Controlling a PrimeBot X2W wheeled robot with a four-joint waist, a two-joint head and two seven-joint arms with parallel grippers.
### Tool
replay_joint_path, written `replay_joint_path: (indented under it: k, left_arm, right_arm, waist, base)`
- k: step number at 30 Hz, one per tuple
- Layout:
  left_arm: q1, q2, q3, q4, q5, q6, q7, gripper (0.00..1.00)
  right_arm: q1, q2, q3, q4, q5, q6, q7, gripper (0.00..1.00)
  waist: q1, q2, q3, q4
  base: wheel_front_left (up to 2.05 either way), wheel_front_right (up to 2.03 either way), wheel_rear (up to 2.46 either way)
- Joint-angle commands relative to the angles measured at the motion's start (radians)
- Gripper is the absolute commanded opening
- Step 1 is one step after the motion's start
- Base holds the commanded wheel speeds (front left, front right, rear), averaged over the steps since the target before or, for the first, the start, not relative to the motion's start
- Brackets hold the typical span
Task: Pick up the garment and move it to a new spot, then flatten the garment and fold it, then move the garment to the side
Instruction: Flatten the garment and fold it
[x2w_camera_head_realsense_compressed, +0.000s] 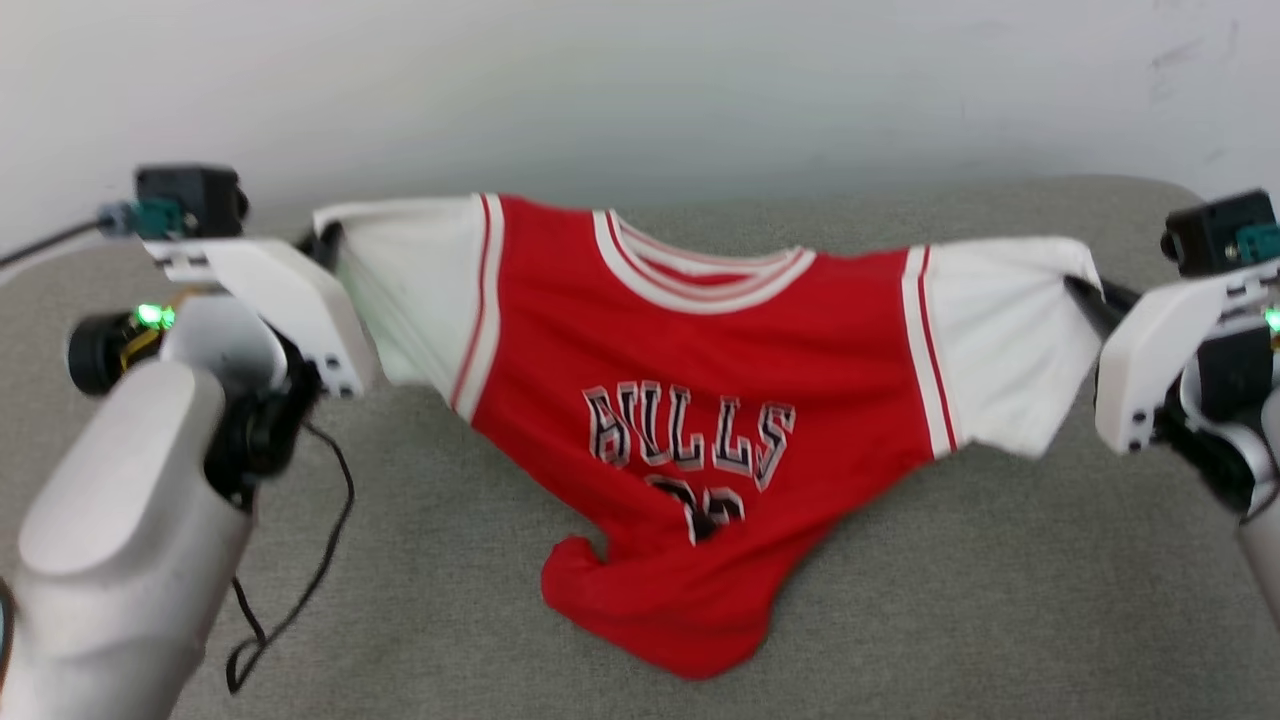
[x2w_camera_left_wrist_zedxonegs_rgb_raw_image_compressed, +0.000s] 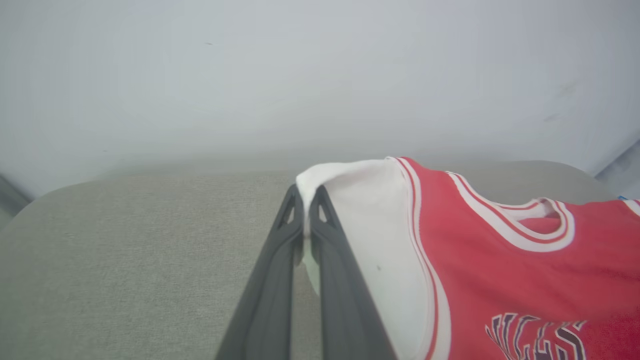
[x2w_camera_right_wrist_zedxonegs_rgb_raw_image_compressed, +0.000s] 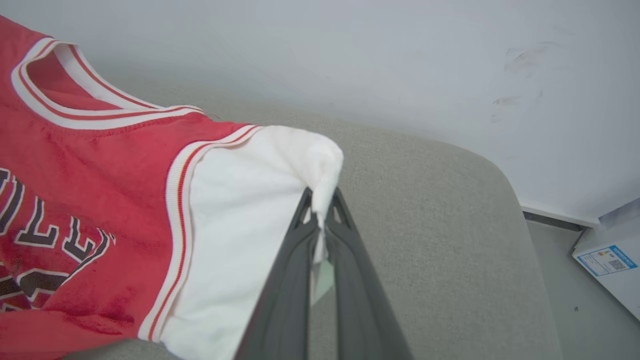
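The garment (x2w_camera_head_realsense_compressed: 690, 400), a red T-shirt with white sleeves and black lettering, hangs stretched between my two grippers above the grey cushioned surface (x2w_camera_head_realsense_compressed: 950, 600); its lower hem droops onto the surface. My left gripper (x2w_camera_head_realsense_compressed: 328, 245) is shut on the edge of the left white sleeve (x2w_camera_left_wrist_zedxonegs_rgb_raw_image_compressed: 360, 210); its dark fingers (x2w_camera_left_wrist_zedxonegs_rgb_raw_image_compressed: 330, 250) pinch the cloth. On the other side, my right gripper (x2w_camera_head_realsense_compressed: 1085, 290) is shut on the right white sleeve (x2w_camera_right_wrist_zedxonegs_rgb_raw_image_compressed: 250, 210), with cloth caught between its fingers (x2w_camera_right_wrist_zedxonegs_rgb_raw_image_compressed: 345, 260). The lettering faces up.
A pale wall (x2w_camera_head_realsense_compressed: 640, 90) runs behind the grey surface. A black cable (x2w_camera_head_realsense_compressed: 320, 560) trails below my left arm. Off the surface's right edge, a white box with a blue label (x2w_camera_right_wrist_zedxonegs_rgb_raw_image_compressed: 607, 260) sits on the floor.
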Motion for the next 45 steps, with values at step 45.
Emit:
replay_joint_path:
  k: [45]
  left_arm:
    - [-0.836,-0.050,0.067,0.385,0.120,-0.103,-0.389,0.00]
  right_arm:
    - [-1.080,0.119,0.263,0.623,-0.108,-0.001,-0.642,0.00]
  waist:
    - [-0.0001,0.0000,0.578,-0.032]
  base:
    - [0.00,0.00,0.00]
